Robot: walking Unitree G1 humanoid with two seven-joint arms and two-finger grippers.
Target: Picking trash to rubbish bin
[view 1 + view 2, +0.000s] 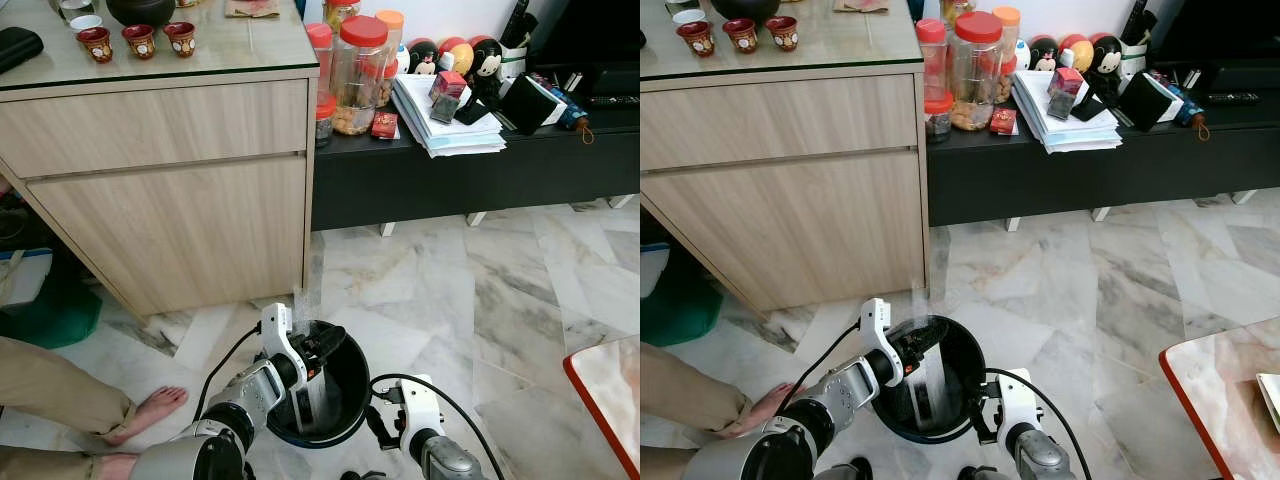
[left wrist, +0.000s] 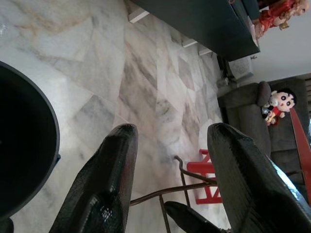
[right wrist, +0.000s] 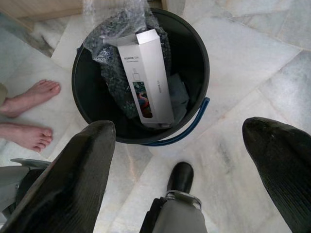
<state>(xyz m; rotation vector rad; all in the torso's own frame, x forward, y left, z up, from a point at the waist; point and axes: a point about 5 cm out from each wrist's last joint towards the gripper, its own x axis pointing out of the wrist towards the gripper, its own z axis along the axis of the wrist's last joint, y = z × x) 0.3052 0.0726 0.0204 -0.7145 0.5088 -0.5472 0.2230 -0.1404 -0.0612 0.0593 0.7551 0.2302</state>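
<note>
Right wrist view shows the white box (image 3: 148,77) inside the bin (image 3: 192,43); both pincers, left pincer (image 1: 325,345) at its 12 o'clock rim and right pincer (image 3: 184,160), stand apart and empty, so lift them straight up.

I see the round black plastic bucket (image 3: 194,63) on the marble floor (image 1: 480,290) right before me, a long white cardboard box (image 3: 148,77) and crinkled clear plastic wrap (image 3: 116,29) in it. My left hand (image 1: 325,345) hangs over its rim, fingers apart. Behind stands the light wooden cabinet (image 1: 170,190); a person's bare feet (image 3: 31,94) lie left.
</note>
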